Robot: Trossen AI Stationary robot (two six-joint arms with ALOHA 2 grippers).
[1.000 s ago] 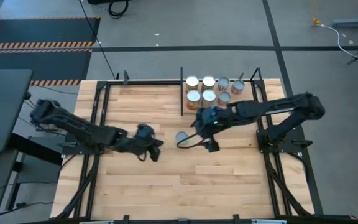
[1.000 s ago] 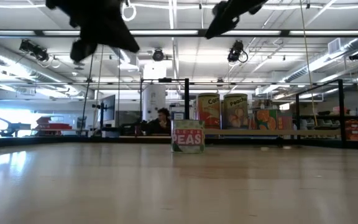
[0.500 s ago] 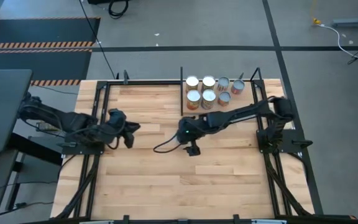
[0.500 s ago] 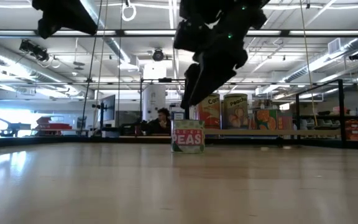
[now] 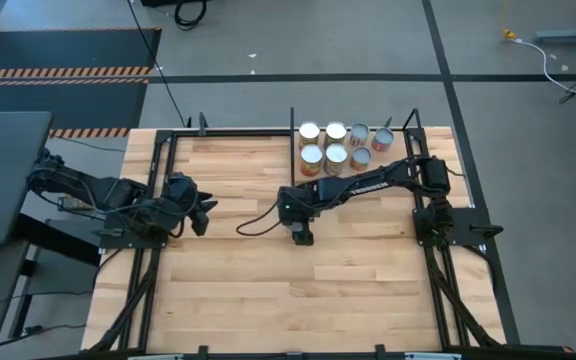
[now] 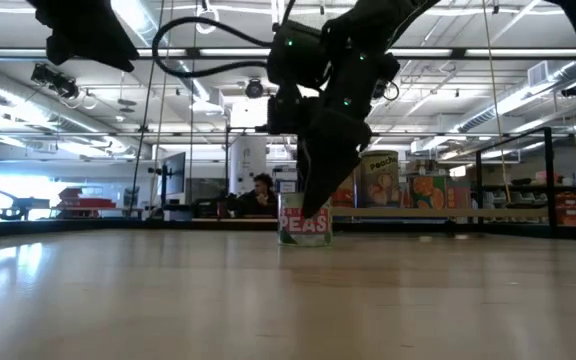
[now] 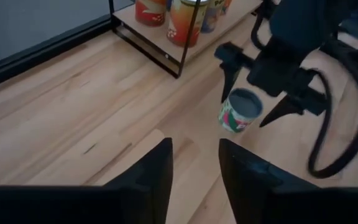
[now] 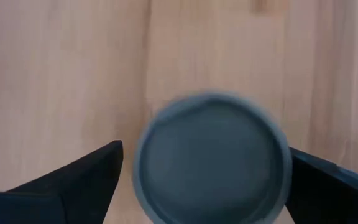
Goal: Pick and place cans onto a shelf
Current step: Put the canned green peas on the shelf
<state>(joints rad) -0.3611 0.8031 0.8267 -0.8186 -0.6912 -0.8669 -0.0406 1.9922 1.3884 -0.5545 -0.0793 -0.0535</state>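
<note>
Right tool (image 8: 207, 180) spread wide; left tool (image 7: 194, 165) parted.

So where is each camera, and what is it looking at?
High view: above the table, looking straight down; both arms show.
Low view: at tabletop height, looking across at the peas can; right hand over it.
Left wrist view: on the left arm, facing the shelf; own fingers show.
Right wrist view: straight down onto the can.
All share that can.

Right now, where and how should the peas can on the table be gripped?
Grip the peas can across its round side wall, coming from straight above: it stands upright and alone, and the right gripper already hangs over it, fingers open on either side.
</note>
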